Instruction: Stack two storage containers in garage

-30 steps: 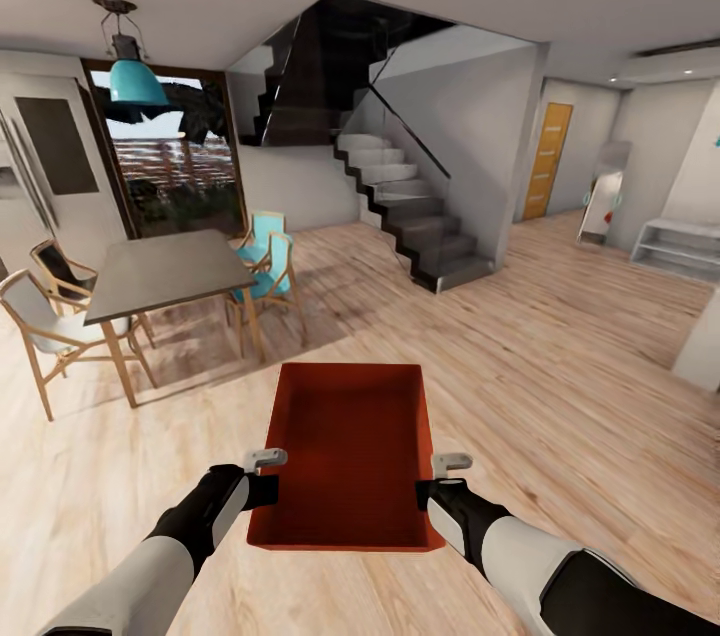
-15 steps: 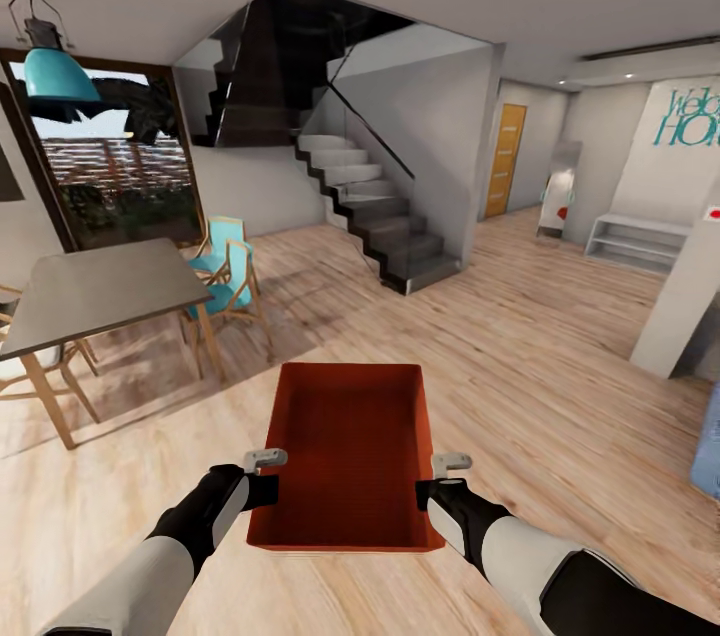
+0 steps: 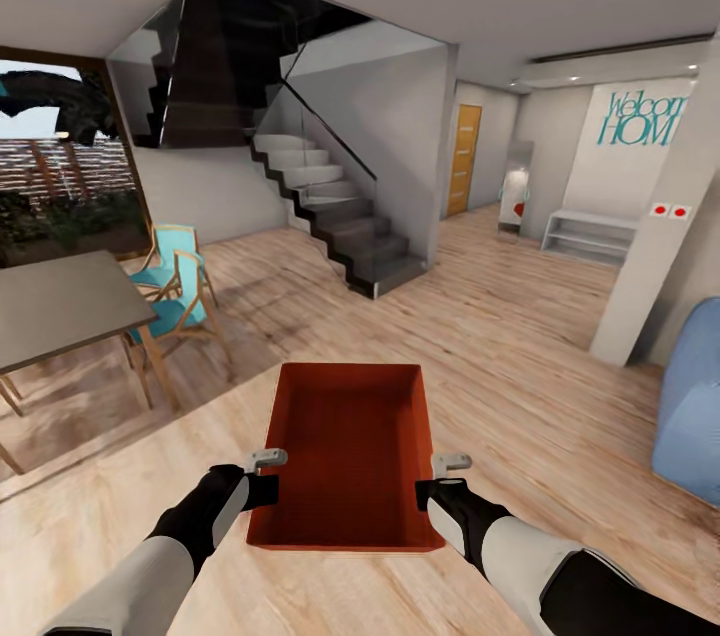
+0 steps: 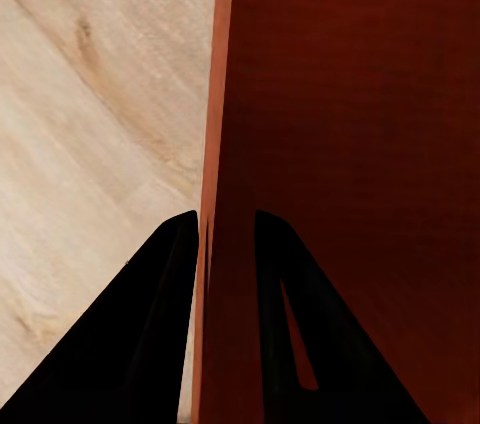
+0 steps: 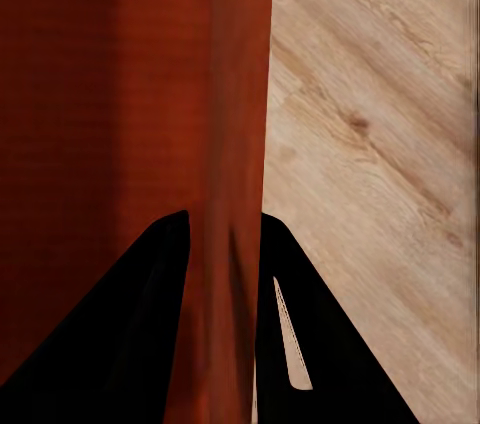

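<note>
From the head view, the orange-red bin hung in the air over the light wood floor, carried between the two arms: the left pincer was clamped on its left wall and the right pincer on its right wall, with a dining table, chairs, stairs and a pillar around the route. The likely trouble was clipping the pillar or a chair while driving, which could jolt the bin loose. In the left wrist view, the dark fingers straddled only the thin wall of the bin, so a small twist might let it slide. In the right wrist view, the fingers pinched the opposite wall just as narrowly; if the arms drifted apart, the bin would probably drop.
</note>
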Robot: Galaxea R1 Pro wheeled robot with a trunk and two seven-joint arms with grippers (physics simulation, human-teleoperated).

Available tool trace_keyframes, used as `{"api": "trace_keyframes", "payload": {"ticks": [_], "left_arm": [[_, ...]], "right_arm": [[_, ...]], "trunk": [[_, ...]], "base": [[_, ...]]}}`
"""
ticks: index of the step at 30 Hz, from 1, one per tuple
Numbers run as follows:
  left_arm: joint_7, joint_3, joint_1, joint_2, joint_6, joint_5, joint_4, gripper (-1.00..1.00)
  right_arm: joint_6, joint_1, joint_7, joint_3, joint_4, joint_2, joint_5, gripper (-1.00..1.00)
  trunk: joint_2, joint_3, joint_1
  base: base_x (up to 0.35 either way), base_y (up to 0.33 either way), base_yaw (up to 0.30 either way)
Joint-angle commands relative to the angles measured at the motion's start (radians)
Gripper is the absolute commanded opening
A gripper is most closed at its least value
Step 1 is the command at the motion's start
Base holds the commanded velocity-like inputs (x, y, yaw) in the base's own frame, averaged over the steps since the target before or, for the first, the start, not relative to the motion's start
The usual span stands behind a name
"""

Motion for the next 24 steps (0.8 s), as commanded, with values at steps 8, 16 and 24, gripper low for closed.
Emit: {"api": "trace_keyframes", "payload": {"ticks": [8,16,24], "left_arm": [[0.018,0.005,0.000,0.001,0.008,-0.031,-0.001,-1.00],[0.018,0.005,0.000,0.001,0.008,-0.031,-0.001,-1.00],[0.018,0.005,0.000,0.001,0.008,-0.031,-0.001,-1.00]], "right_arm": [[0.006,-0.002,-0.007,-0.004,-0.003,-0.001,0.026,-1.00],[0.006,-0.001,-0.007,-0.005,-0.003,-0.001,0.027,-1.00],[0.006,-0.001,-0.007,-0.005,-0.003,-0.001,0.027,-1.00]], "trunk": [[-0.002,-0.002,0.001],[-0.002,-0.002,0.001],[-0.002,-0.002,0.001]], "base": [[0.323,0.000,-0.235],[0.323,0.000,-0.235],[0.323,0.000,-0.235]]}}
